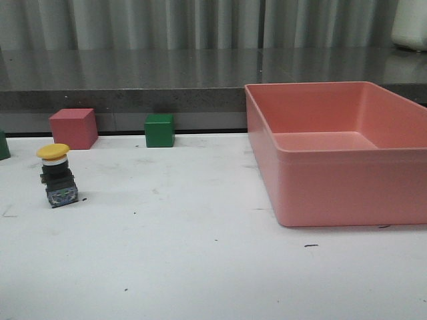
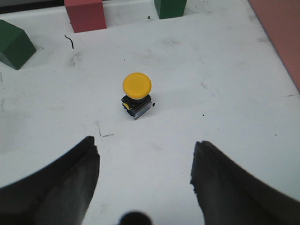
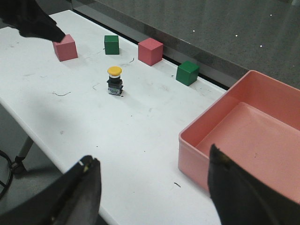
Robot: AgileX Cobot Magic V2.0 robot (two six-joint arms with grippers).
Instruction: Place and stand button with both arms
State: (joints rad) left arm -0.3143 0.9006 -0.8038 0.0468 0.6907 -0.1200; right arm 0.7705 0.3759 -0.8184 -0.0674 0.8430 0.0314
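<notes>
A small push-button with a yellow mushroom cap, black boxy body and bluish-grey base (image 1: 58,175) is standing upright, cap uppermost, on the left part of a scuffed white table (image 1: 200,267), touching nothing around it. Behind it, near the table's far edge, a pink cube (image 1: 73,128) is sitting close by, and a green cube (image 1: 160,130) is resting farther toward the middle; a sliver of another green block (image 1: 3,145) is showing at the left border of the front view. In the right wrist view a second pink cube (image 3: 65,47) is also lying on the table, beyond the button from the tray. A large, shallow pink plastic tray (image 1: 320,193) is occupying the right side of the table, well apart from the button. Neither arm is appearing in the front view. In its own wrist camera the left gripper (image 2: 145,173) is hovering above the table with the button ahead of its gap, its two black fingers (image 2: 70,178) spread wide and holding nothing. The right gripper (image 3: 152,187) is hanging over the near edge of the table beside the tray, its dark fingers (image 3: 234,187) likewise parted and empty, while part of the left arm (image 3: 33,21) is showing as a black shape above the table's far end.
</notes>
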